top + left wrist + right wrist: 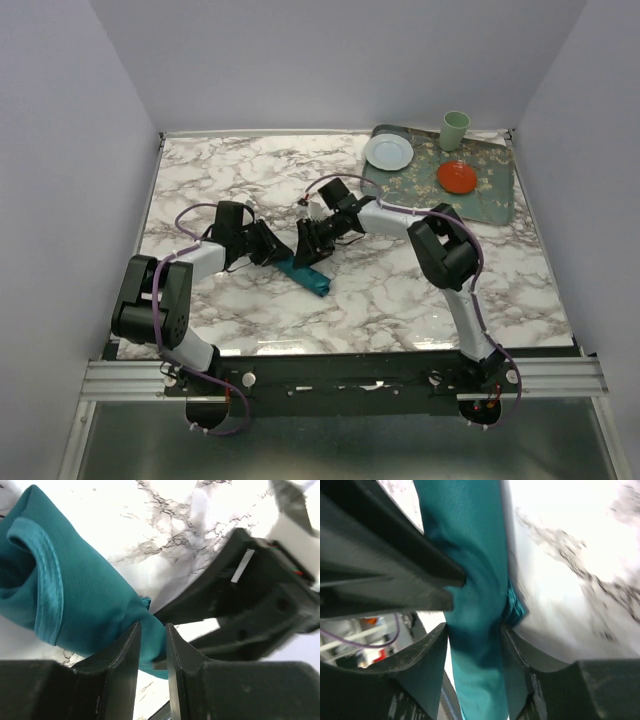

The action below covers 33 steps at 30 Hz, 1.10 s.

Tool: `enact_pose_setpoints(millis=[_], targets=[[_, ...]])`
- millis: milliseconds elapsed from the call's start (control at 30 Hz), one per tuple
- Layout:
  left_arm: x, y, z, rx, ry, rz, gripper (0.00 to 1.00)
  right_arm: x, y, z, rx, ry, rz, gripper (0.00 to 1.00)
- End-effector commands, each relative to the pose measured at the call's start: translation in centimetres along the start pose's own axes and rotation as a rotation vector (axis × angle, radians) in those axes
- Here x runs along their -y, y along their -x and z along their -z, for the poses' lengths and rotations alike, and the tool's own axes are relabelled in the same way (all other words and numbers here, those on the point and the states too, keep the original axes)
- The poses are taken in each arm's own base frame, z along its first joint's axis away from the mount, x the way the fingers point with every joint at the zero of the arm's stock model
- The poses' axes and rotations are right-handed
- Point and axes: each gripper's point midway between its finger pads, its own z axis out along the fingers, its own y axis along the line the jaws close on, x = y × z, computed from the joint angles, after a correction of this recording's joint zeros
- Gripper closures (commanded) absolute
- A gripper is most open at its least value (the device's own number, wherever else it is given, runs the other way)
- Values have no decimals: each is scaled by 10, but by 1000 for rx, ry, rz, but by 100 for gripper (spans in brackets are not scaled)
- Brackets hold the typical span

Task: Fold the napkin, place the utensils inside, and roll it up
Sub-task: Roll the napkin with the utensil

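Both my arms reach inward from their bases at the near edge of the table [400, 290] and meet around its middle. The napkin [308, 277] lies there as a narrow teal bundle, set on a diagonal in the overhead view, with its nearer end free on the marble and its farther end under my two tools. My left tool [152, 629] comes in from the left. Its two fingers are drawn nearly together, with a thin fold of the teal cloth caught in the slim gap between them. In that wrist view the rest of the cloth swells out to the left as a loose roll, and a hemmed edge curls round its open end. My right tool [474, 630] comes in from the right, just beside the left one. Its fingers stand somewhat wider, and the gap between them is filled with a thicker band of the same cloth, pinched on both sides. I cannot tell what the bundle holds inside. At the far right corner, well apart from the tools, rests a patterned grey-green tray [495, 200]. It carries a white plate [388, 152] at its left end, a red dish [457, 177] near its middle, and a green cup [455, 130] upright at its far edge.
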Motion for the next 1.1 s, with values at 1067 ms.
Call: enact_pose_setpoints(millis=[1067], targets=[[-1, 9, 5, 28, -7, 17, 66, -17, -20, -15, 109, -919, 740, 38]])
